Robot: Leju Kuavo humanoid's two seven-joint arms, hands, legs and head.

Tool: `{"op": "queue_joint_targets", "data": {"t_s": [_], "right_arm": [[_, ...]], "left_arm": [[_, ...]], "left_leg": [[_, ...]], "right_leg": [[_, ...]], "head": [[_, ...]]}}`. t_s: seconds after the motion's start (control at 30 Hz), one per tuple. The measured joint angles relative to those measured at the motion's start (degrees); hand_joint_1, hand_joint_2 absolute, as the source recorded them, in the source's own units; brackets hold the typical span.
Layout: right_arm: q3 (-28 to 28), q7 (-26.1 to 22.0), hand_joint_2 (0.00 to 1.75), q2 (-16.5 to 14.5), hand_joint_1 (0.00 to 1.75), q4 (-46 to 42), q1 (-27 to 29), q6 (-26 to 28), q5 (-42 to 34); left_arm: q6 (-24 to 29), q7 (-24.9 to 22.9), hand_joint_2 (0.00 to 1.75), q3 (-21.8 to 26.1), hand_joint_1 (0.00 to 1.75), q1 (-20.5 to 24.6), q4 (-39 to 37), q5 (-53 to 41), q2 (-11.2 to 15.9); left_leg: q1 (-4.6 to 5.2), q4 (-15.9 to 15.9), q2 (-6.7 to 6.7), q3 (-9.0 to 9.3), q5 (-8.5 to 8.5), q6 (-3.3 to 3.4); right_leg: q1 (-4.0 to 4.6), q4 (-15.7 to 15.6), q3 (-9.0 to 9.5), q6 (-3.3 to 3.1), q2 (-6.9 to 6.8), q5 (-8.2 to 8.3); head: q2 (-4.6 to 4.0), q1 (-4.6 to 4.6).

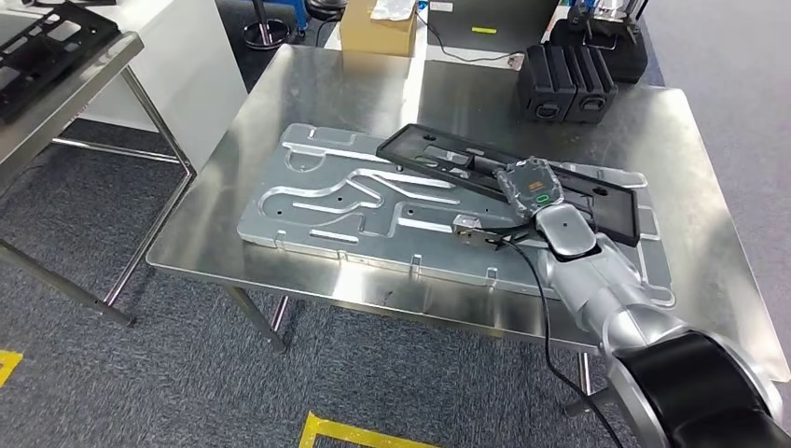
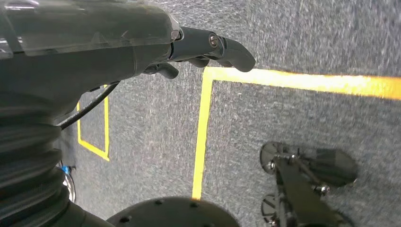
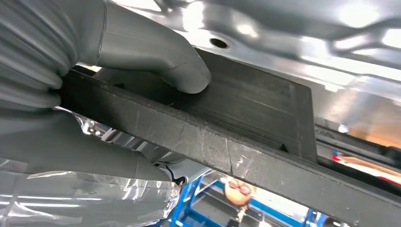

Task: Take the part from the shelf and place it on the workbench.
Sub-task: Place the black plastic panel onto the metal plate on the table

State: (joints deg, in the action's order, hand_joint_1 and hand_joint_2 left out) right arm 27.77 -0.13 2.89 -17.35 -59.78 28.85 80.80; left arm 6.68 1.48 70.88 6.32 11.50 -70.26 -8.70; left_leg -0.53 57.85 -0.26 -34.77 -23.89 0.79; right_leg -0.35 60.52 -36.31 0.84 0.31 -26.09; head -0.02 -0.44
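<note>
The part is a long black plastic frame (image 1: 438, 157) lying aslant over the silver metal plate (image 1: 326, 201) on the workbench (image 1: 280, 84). My right hand (image 1: 530, 187) grips the frame's near long edge, about two thirds of the way toward its right end. In the right wrist view the grey thumb (image 3: 156, 56) presses on the frame (image 3: 246, 123) and the hand wraps around its edge. My left hand (image 2: 198, 45) hangs by my side over the carpet with its fingers open, holding nothing.
Two black boxes (image 1: 567, 82) stand at the workbench's far right, and a cardboard box (image 1: 378, 26) sits behind its far edge. A second steel table (image 1: 65, 89) at the left carries another black frame (image 1: 42, 51). Yellow tape (image 1: 345, 431) marks the grey carpet.
</note>
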Motion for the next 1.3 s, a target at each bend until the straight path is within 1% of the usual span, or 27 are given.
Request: {"op": "queue_joint_targets", "data": {"t_s": [0.03,0.1,0.13,0.17,0.2,0.3,0.33,0.37,0.47,0.5,0.53,0.63,0.67,0.7,0.73,0.77,0.83,0.87,0.93,1.0,1.03,1.07,1.13,1.17,1.2,1.23,1.3], "right_arm": [[0.1,0.1,1.75,-0.1,1.75,0.1,0.1,0.6,0.3],[0.5,0.4,1.75,-0.2,1.75,0.3,0.4,2.0,0.8],[0.7,0.4,1.75,-0.2,1.75,0.4,0.7,2.8,1.1],[0.8,0.5,1.75,-0.2,1.75,0.5,1.0,3.5,1.3],[0.9,0.5,1.75,-0.2,1.75,0.6,1.3,4.5,1.6],[1.1,1.3,1.75,-0.1,1.75,0.2,1.7,8.5,2.3],[1.1,1.7,1.75,-0.1,1.75,-0.6,1.9,9.5,2.7],[1.1,2.2,1.75,0.0,1.75,-1.7,2.3,10.2,3.1],[0.1,2.6,1.75,0.6,1.75,-6.3,4.2,10.7,4.9],[-0.7,2.6,1.75,0.8,1.75,-8.2,4.9,10.7,5.7],[-1.6,2.4,1.75,1.0,1.75,-10.3,5.6,10.8,6.4],[-4.6,1.5,1.75,1.6,1.75,-15.8,7.9,10.8,7.7],[-5.6,1.1,1.75,1.8,1.75,-17.2,8.7,10.8,7.9],[-6.7,0.7,1.75,1.9,1.75,-18.7,9.4,10.8,8.0],[-7.8,0.2,1.75,2.1,1.75,-20.1,10.1,10.8,8.1],[-8.9,-0.2,1.75,2.2,1.75,-21.4,10.5,10.8,8.1],[-10.8,-1.0,1.75,2.3,1.75,-23.4,10.9,10.9,8.1],[-11.6,-1.4,1.75,2.4,1.75,-24.1,11.1,10.9,8.2],[-12.7,-2.3,1.75,2.6,1.75,-25.0,11.5,11.0,8.4],[-13.6,-3.3,1.75,2.8,1.75,-25.4,11.8,11.0,8.4],[-14.0,-3.6,1.75,2.9,1.75,-25.5,11.9,11.0,8.5],[-14.4,-3.9,1.75,3.0,1.75,-25.5,12.0,11.0,8.6],[-15.0,-4.2,1.75,3.1,1.75,-25.3,12.3,11.0,8.8],[-15.2,-4.3,1.75,3.1,1.75,-25.2,12.6,11.0,8.8],[-15.3,-4.4,1.75,3.2,1.75,-25.0,12.9,11.0,8.5],[-15.4,-4.3,1.75,3.2,1.75,-24.7,13.1,11.0,8.0],[-15.3,-3.9,1.75,3.4,1.75,-24.1,13.1,11.0,6.2]], "left_arm": [[0.0,0.0,1.75,0.0,0.0,0.0,0.0,0.0,0.0],[0.0,0.3,1.75,0.0,0.0,0.1,0.0,0.0,0.0],[0.0,0.4,1.75,0.0,0.0,0.1,0.0,0.1,0.0],[0.0,0.5,1.75,0.0,0.0,0.0,0.0,0.1,0.0],[0.0,0.6,1.75,0.0,0.0,0.0,0.0,0.1,0.0],[0.1,1.0,1.75,0.0,0.0,0.0,0.0,0.2,-0.1],[0.2,1.2,1.75,0.0,0.0,0.0,0.0,0.2,-0.1],[0.4,1.3,1.75,0.0,0.0,0.0,0.0,0.3,-0.1],[0.7,1.9,1.75,0.0,0.0,0.0,0.0,0.3,-0.1],[0.8,2.2,1.75,0.0,0.0,-0.1,0.0,0.3,-0.1],[0.8,2.5,1.75,0.0,0.0,-0.1,0.0,0.3,-0.1],[1.0,3.2,1.75,0.0,0.0,-0.1,0.0,0.3,-0.1],[1.1,3.3,1.75,0.0,0.0,-0.1,0.0,0.3,-0.1],[1.2,3.4,1.75,0.0,0.0,-0.1,0.0,0.3,-0.1],[1.4,3.6,1.75,0.0,0.0,-0.2,0.0,0.3,0.0],[1.5,3.7,1.75,0.0,0.0,-0.2,0.0,0.3,0.0],[1.7,3.9,1.75,0.0,0.0,-0.2,0.0,0.3,0.1],[1.8,4.0,1.75,0.0,0.0,-0.1,0.0,0.4,0.1],[1.9,4.0,1.75,0.0,0.0,-0.1,0.0,0.4,0.2],[1.9,4.0,1.75,0.0,0.0,-0.1,0.0,0.5,0.2],[1.9,4.0,1.75,0.0,0.0,0.0,0.0,0.5,0.2],[1.9,4.0,1.75,0.0,0.0,0.0,0.0,0.5,0.2],[1.9,4.0,1.75,0.0,0.0,0.0,0.0,0.5,0.3],[1.9,4.0,1.75,0.0,0.0,0.0,0.0,0.5,0.3],[1.9,4.1,1.75,0.0,0.0,0.0,0.0,0.6,0.3],[1.9,4.1,1.75,0.0,0.0,0.0,0.0,0.7,0.3],[1.9,4.2,1.75,0.0,0.0,0.0,0.0,1.4,0.3]], "left_leg": [[-0.15,-0.3,0.05,0.16,0.19,0.26],[-0.07,-0.4,0.05,0.17,0.26,0.5],[-0.06,-0.3,0.01,0.15,0.23,0.52],[-0.06,-0.3,-0.04,0.16,0.18,0.5],[-0.08,-0.1,-0.09,0.16,0.1,0.43],[0.01,0.6,-0.14,0.06,-0.48,-0.18],[0.12,0.9,-0.14,-0.02,-0.65,-0.43],[0.23,1.0,-0.13,-0.08,-0.75,-0.69],[0.17,1.2,-0.1,-0.08,-1.05,-1.56],[0.09,2.1,-0.07,-0.44,-1.8,-1.89],[0.01,4.1,-0.05,-1.26,-3.14,-2.19],[-0.14,15.0,-0.02,-6.02,-8.37,-2.7],[-0.14,17.3,-0.01,-7.07,-8.89,-2.72],[-0.14,17.3,-0.01,-7.07,-8.25,-2.64],[-0.13,15.1,-0.02,-6.0,-6.64,-2.48],[-0.11,11.1,-0.02,-4.09,-4.49,-2.22],[0.08,3.8,-0.06,-0.56,-1.85,-1.62],[0.21,1.8,-0.09,0.3,-1.44,-1.37],[0.4,1.0,-0.12,0.5,-1.43,-0.99],[0.14,0.4,-0.03,0.7,-0.95,-0.31],[0.0,0.0,0.01,0.81,-0.67,0.08],[-0.09,-0.2,0.05,0.88,-0.47,0.36],[-0.02,-0.3,0.03,0.81,-0.37,0.57],[-0.01,-0.3,0.01,0.79,-0.37,0.58],[-0.01,-0.2,-0.02,0.77,-0.4,0.56],[-0.01,-0.1,-0.05,0.76,-0.45,0.49],[-0.02,0.3,-0.1,0.73,-0.72,0.17]], "right_leg": [[-0.02,2.4,-1.11,0.22,-0.02,-1.49],[-0.17,9.8,-4.59,0.53,-0.03,-5.01],[-0.26,13.0,-6.16,0.68,-0.04,-6.03],[-0.36,14.5,-7.01,0.78,-0.06,-6.09],[-0.47,13.7,-6.71,0.84,-0.1,-4.94],[-0.62,2.7,-1.5,0.71,-0.29,0.39],[-0.57,0.2,-0.3,0.5,-0.26,1.13],[-0.46,-0.9,0.18,0.22,-0.2,1.19],[-0.37,-1.1,0.23,-0.84,-0.07,1.38],[-0.43,-1.2,0.29,-1.22,-0.1,1.45],[-0.54,-1.3,0.35,-1.55,-0.13,1.51],[-0.44,-1.4,0.37,-1.97,-0.17,1.48],[-0.38,-1.3,0.39,-1.99,-0.18,1.46],[-0.33,-1.3,0.42,-1.99,-0.18,1.43],[-0.31,-1.3,0.46,-1.97,-0.15,1.41],[-0.3,-1.2,0.51,-1.92,-0.1,1.36],[-0.2,-1.1,0.46,-1.62,0.01,1.33],[-0.17,-1.1,0.38,-1.36,0.05,1.39],[-0.17,-1.3,0.3,-0.69,0.09,1.62],[-0.25,-1.0,0.14,-0.06,0.04,1.17],[-0.26,0.5,-0.48,0.18,0.03,0.14],[-0.32,3.2,-1.67,0.36,0.0,-1.5],[-0.4,10.6,-5.07,0.67,-0.01,-5.05],[-0.44,13.5,-6.43,0.8,-0.03,-5.91],[-0.49,14.4,-6.93,0.9,-0.04,-5.66],[-0.55,13.0,-6.31,0.94,-0.08,-4.37],[-0.66,5.6,-2.69,0.86,-0.2,-0.66]], "head": [[0.01,0.07],[0.0,0.19],[0.0,0.21],[0.0,0.21],[0.01,0.22],[0.01,0.21],[0.01,0.18],[0.01,0.14],[0.01,0.13],[0.01,0.08],[0.0,0.01],[0.01,-0.12],[0.01,-0.11],[0.01,-0.11],[0.0,-0.11],[0.0,-0.12],[-0.01,-0.1],[0.0,-0.07],[0.01,-0.05],[0.0,0.0],[0.0,0.04],[0.0,0.09],[0.0,0.15],[0.0,0.17],[0.0,0.16],[0.0,0.16],[0.01,0.16]]}}
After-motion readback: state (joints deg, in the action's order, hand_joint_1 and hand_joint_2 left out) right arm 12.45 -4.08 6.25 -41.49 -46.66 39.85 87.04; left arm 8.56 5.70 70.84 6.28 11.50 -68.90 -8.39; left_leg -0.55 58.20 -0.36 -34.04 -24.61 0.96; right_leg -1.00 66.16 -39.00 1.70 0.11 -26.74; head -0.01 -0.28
